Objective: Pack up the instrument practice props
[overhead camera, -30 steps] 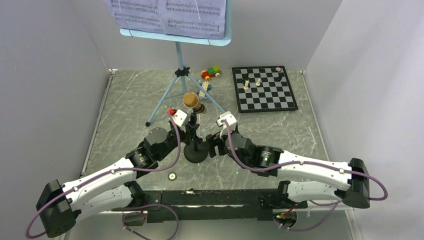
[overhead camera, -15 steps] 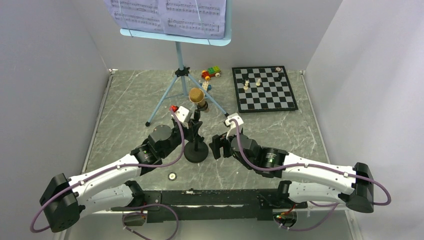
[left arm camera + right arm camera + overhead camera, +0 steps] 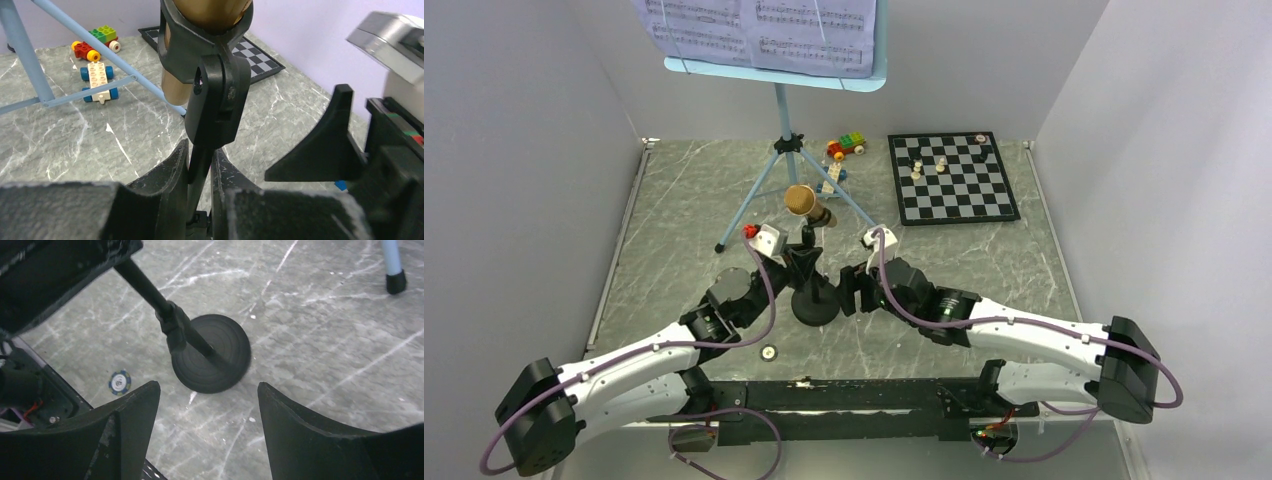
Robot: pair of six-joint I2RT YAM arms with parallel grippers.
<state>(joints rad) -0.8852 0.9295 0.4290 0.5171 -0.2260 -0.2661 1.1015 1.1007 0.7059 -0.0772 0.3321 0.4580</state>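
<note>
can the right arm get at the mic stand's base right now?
Probably yes: the right gripper is open and the mic stand base lies just ahead of its fingers, with nothing in between. The left gripper is shut on the pole above, so approach low.

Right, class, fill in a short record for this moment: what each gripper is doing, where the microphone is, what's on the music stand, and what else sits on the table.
left gripper: shut on the thin stem of the mic stand, just below its clip
right gripper: open, beside the stand's round base, holding nothing
microphone: gold-brown, sitting in the clip on top of the mic stand
music stand: light blue, upright at the back, sheet music on its desk
other items: chessboard with a few pieces, back right; toy brick car near the tripod legs
</note>
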